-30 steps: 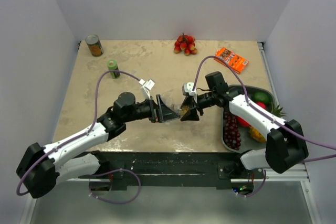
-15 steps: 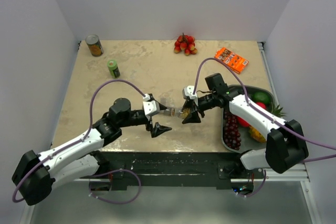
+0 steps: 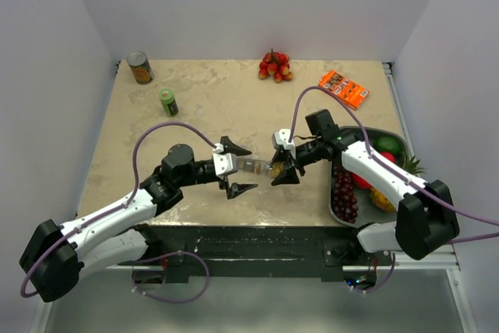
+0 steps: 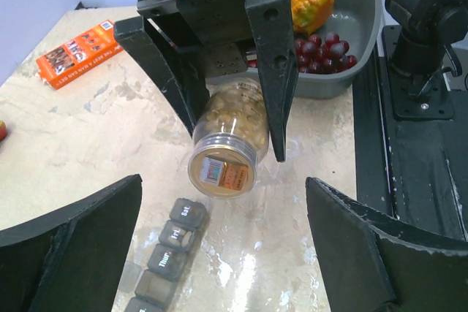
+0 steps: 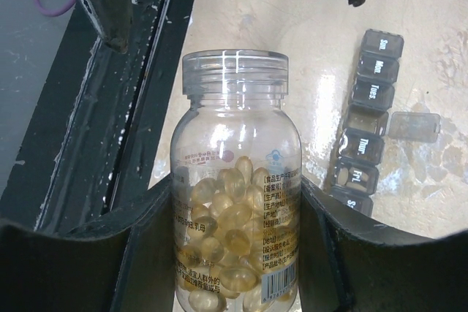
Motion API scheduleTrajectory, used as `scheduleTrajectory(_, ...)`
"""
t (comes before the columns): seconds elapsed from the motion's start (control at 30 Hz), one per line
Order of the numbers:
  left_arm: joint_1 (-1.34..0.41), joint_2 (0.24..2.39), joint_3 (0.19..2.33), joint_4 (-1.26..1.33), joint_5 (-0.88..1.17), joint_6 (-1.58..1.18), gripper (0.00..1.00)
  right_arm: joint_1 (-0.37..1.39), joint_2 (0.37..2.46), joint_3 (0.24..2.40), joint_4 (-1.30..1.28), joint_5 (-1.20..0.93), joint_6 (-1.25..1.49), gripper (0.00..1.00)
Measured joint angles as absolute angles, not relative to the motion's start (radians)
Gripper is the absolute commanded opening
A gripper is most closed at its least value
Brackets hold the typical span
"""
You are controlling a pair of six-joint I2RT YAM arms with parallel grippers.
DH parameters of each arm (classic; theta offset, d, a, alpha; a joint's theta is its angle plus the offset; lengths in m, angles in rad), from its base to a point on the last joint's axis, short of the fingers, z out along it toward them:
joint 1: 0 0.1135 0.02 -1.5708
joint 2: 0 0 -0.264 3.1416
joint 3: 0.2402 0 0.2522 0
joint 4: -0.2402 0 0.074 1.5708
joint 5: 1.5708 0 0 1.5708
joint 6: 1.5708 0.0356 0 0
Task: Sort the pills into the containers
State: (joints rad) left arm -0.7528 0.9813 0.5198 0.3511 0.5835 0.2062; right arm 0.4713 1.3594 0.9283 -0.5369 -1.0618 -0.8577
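Overhead, the left gripper [image 3: 253, 168] is seen spread wide, empty. From its wrist, a long grey plastic pill-organiser strip [image 4: 164, 257] is seen beneath the jaws. From the right wrist, a clear plastic capsule bottle [image 5: 234, 144] is clamped in the right gripper [image 5: 235, 250].

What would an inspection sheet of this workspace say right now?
Surface: beige mottled table.
Job's things: capped pill bottle, part full; grey pill organiser on the table, one lid open.
Clutter: tin can, green bottle, red fruit, orange packet, fruit tray.
Grippers: left gripper open, facing the cap; right gripper shut on the bottle.
Cables: purple cable looping over each arm.
Surroundings: plain white walls.
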Motion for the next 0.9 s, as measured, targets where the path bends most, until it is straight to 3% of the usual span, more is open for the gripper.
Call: scheduleTrajectory(0.9, -0.754, 1.094, 0.504, 0.498, 0.628, 0.086, 0.88, 0.471, 1.354, 0.932, -0.569, -1.070, -0.881, 0.00)
